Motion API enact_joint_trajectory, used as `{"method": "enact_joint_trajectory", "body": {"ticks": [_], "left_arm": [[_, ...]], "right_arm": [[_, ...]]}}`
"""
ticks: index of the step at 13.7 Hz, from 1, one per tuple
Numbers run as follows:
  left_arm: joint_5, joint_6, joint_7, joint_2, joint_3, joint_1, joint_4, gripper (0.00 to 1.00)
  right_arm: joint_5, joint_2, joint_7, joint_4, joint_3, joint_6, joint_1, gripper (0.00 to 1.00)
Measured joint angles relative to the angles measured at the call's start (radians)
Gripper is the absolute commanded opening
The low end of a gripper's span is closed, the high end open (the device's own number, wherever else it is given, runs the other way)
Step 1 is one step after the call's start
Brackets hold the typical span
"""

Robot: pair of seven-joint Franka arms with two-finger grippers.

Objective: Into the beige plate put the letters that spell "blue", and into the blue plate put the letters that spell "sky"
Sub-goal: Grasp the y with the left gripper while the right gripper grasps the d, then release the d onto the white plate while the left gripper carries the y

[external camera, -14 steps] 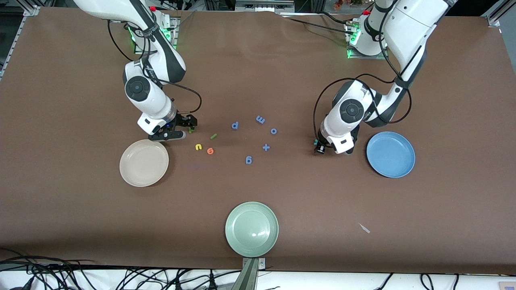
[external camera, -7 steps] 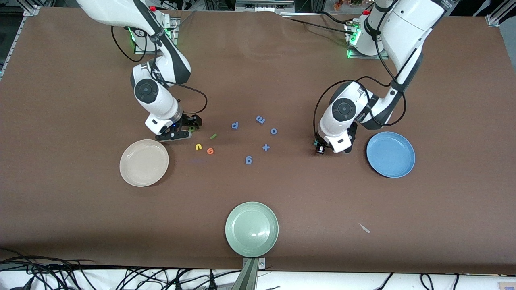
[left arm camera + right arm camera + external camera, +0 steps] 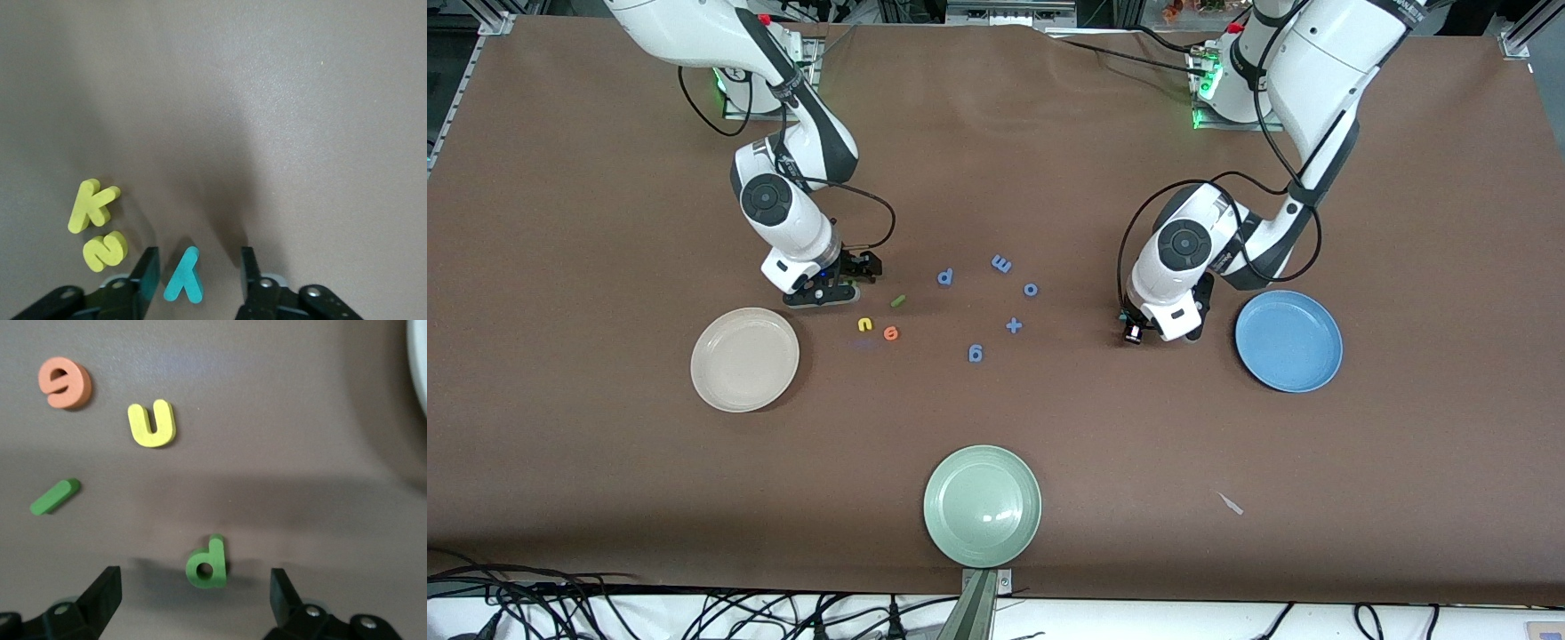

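Note:
My left gripper is low over the table beside the blue plate, open. The teal y lies flat between its fingers with gaps on both sides. Yellow k and yellow s lie just outside one finger. My right gripper hangs wide open over the olive-green b, beside the beige plate. Yellow u, orange e and the dark green bar lie close by.
Several all-blue letters and a plus sign are scattered mid-table between the arms. A pale green plate sits near the table's front edge. A small scrap lies toward the left arm's end.
My right gripper has shifted away from the beige plate's rim toward the middle of the table, over the b. The left gripper has barely moved.

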Motion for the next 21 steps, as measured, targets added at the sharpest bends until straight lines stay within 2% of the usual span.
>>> {"method": "enact_joint_trajectory", "body": {"ticks": [2, 4, 7, 11, 13, 17, 19, 21], "left_arm": [[0.0, 0.0, 0.0, 0.001, 0.0, 0.0, 0.0, 0.51], [0.0, 0.0, 0.0, 0.002, -0.001, -0.002, 0.0, 0.4], [0.0, 0.0, -0.003, 0.004, -0.002, -0.013, 0.0, 0.33], [0.0, 0.0, -0.004, 0.004, -0.002, -0.014, 0.001, 0.13], [0.0, -0.001, -0.004, 0.003, -0.002, -0.014, 0.002, 0.12], [0.0, -0.001, -0.004, -0.001, 0.0, -0.002, 0.016, 0.12], [0.0, -0.015, 0.001, -0.015, 0.0, 0.019, 0.034, 0.12], [0.0, -0.052, 0.028, -0.029, 0.0, 0.043, 0.06, 0.12]], "right_arm": [[0.0, 0.002, 0.0, -0.004, 0.0, 0.006, 0.0, 0.9], [0.0, 0.004, 0.0, -0.008, 0.0, 0.011, 0.0, 0.8], [0.0, 0.01, 0.001, -0.027, 0.0, 0.05, 0.0, 0.65], [-0.003, 0.007, 0.001, -0.028, -0.002, 0.055, 0.0, 0.31], [-0.004, -0.001, 0.001, -0.028, -0.001, 0.057, 0.001, 0.19], [-0.004, -0.019, 0.0, -0.025, -0.004, 0.041, 0.001, 0.17], [-0.013, -0.046, -0.018, 0.015, -0.024, -0.071, 0.001, 0.17], [-0.022, -0.086, -0.106, 0.113, -0.081, -0.248, 0.001, 0.18]]}}
